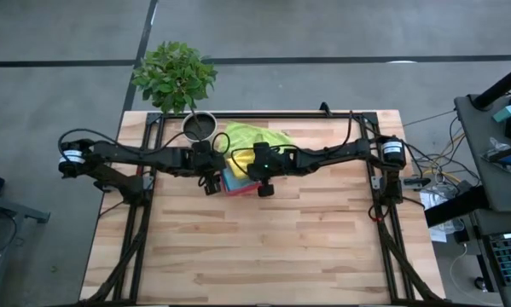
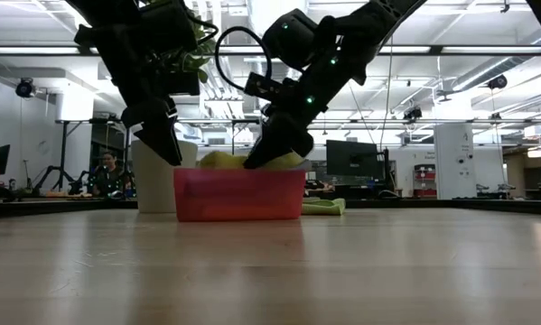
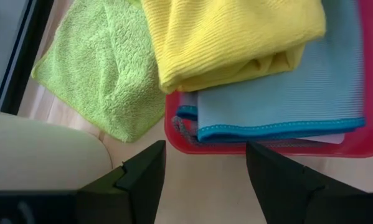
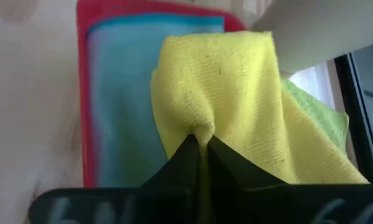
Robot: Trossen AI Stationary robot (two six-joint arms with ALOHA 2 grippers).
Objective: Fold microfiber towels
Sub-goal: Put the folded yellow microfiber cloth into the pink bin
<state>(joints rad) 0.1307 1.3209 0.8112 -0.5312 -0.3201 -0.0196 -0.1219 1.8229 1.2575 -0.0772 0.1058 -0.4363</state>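
Three towels (image 3: pixel 236 37) (yellow, blue, green), one tray (image 3: pixel 367 143).

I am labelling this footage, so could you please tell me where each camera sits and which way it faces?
High view: overhead, looking straight down on the table; both arms show.
Low view: at tabletop height, looking level into the room; both arms come down over the pink tray.
Left wrist view: past the open left gripper at the tray.
Right wrist view: past the right gripper, shut on the yellow towel.
All four views share the yellow towel and pink tray.
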